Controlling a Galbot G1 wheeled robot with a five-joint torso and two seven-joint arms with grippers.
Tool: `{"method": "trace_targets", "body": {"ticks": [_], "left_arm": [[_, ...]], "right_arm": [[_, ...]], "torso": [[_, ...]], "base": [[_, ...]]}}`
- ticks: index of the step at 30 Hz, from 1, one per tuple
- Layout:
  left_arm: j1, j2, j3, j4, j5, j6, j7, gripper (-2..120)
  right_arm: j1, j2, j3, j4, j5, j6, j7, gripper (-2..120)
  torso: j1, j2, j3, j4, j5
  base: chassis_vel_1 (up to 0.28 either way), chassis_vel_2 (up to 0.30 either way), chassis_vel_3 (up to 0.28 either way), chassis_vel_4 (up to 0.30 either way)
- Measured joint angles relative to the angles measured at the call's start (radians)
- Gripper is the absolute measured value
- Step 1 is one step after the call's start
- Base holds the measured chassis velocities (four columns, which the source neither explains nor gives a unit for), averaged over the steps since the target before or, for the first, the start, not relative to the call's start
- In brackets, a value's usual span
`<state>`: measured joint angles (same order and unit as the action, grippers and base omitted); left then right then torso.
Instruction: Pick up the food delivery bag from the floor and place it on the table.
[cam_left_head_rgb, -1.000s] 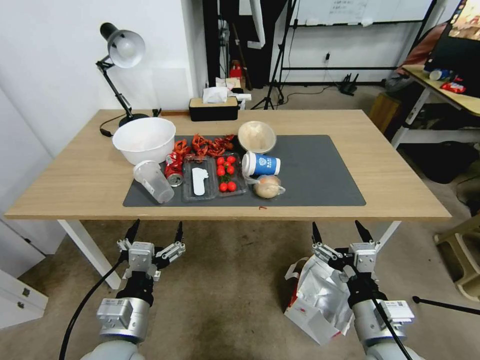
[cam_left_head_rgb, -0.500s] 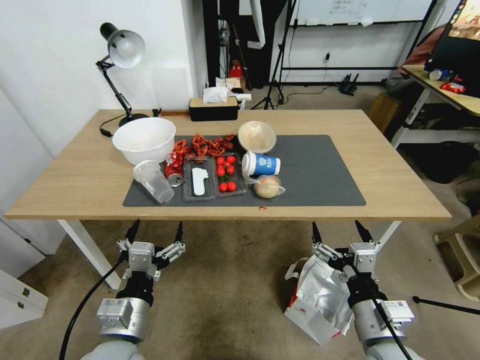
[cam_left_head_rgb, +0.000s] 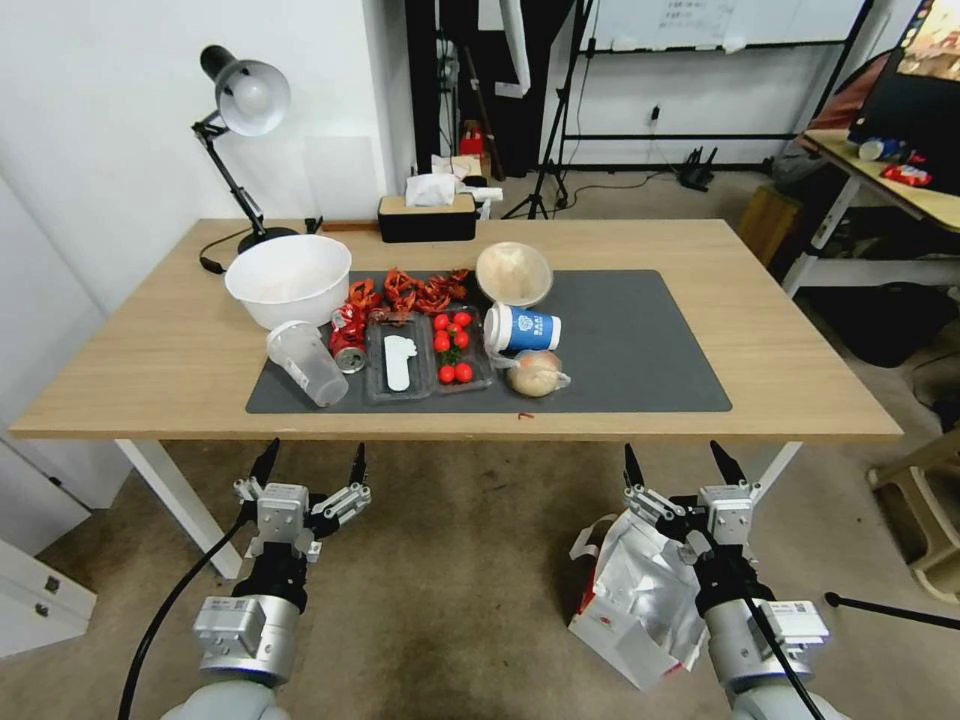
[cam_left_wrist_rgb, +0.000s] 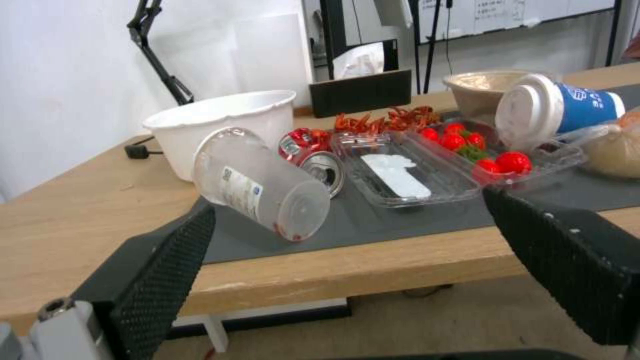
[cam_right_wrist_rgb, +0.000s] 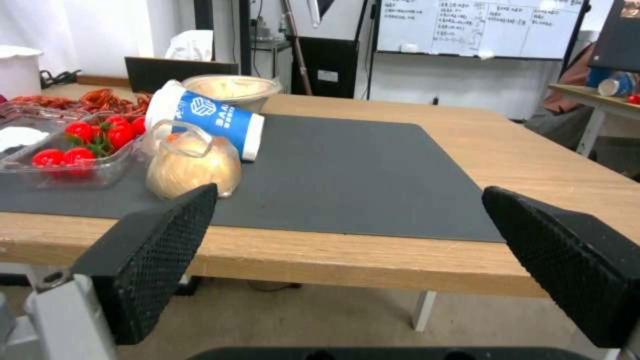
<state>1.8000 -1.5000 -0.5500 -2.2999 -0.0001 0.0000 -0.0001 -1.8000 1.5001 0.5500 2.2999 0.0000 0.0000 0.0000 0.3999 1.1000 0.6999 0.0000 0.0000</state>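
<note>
Your left gripper (cam_left_head_rgb: 309, 462) hangs below the near edge of the table (cam_left_head_rgb: 140, 350), on the left, with its fingers spread wide and nothing between them; in the left wrist view the same gripper (cam_left_wrist_rgb: 347, 225) frames the table edge with both black pads apart. On the table top, working from left to right, you have a black desk lamp (cam_left_head_rgb: 240, 110) at the far left corner, a large white bowl (cam_left_head_rgb: 288, 278), a clear plastic cup (cam_left_head_rgb: 306, 363) lying on its side on the dark grey mat (cam_left_head_rgb: 640, 340), a crushed red can (cam_left_head_rgb: 347, 338), a clear tray (cam_left_head_rgb: 398, 358), red crayfish shells (cam_left_head_rgb: 410, 290) just beyond it, a tray of cherry tomatoes (cam_left_head_rgb: 453, 345), a blue-and-white paper cup (cam_left_head_rgb: 522, 329) tipped over, a tan bowl (cam_left_head_rgb: 514, 272) farther back, and a bun in a small clear bag (cam_left_head_rgb: 536, 373). To the right, your right gripper (cam_left_head_rgb: 678, 465) also hangs below the table's near edge, fingers wide and holding nothing. Directly under that arm, the food delivery bag (cam_left_head_rgb: 625, 590) lies on the floor, tilted, with its silver foil lining facing up and its red trim at the left side.
</note>
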Motion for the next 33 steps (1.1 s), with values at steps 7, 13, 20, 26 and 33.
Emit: {"method": "trace_targets", "body": {"ticks": [7,13,20,26,33], "left_arm": [[-0.007,0.017,0.029,-0.003,-0.033,-0.001,-0.058,100],[-0.029,0.070,0.130,-0.020,-0.148,-0.020,-0.250,100],[-0.020,0.059,0.153,-0.009,-0.152,-0.051,-0.271,100],[-0.022,0.055,0.149,0.016,-0.143,-0.076,-0.270,100],[-0.021,0.049,0.146,0.029,-0.152,-0.124,-0.282,100]], "right_arm": [[0.009,-0.041,0.000,0.014,0.070,-0.045,-0.026,100],[0.032,-0.126,0.021,0.038,0.176,-0.097,-0.099,100],[0.046,-0.152,0.044,0.021,0.184,-0.085,-0.093,100],[0.066,-0.154,0.050,-0.015,0.192,-0.043,-0.086,100],[0.061,-0.157,0.050,-0.026,0.193,-0.008,-0.087,100]], "torso": [[0.000,0.000,0.000,-0.0001,0.0001],[0.000,0.000,0.000,-0.0005,0.0004],[0.000,0.000,0.000,0.0000,0.0000],[0.000,0.000,0.000,0.0000,0.0000],[0.000,0.000,0.000,0.0000,0.0001]], "base": [[0.000,0.000,0.000,0.000],[0.000,0.000,0.000,0.000],[0.000,0.000,0.000,0.000],[0.000,0.000,0.000,0.000],[0.000,0.000,0.000,0.000]]}}
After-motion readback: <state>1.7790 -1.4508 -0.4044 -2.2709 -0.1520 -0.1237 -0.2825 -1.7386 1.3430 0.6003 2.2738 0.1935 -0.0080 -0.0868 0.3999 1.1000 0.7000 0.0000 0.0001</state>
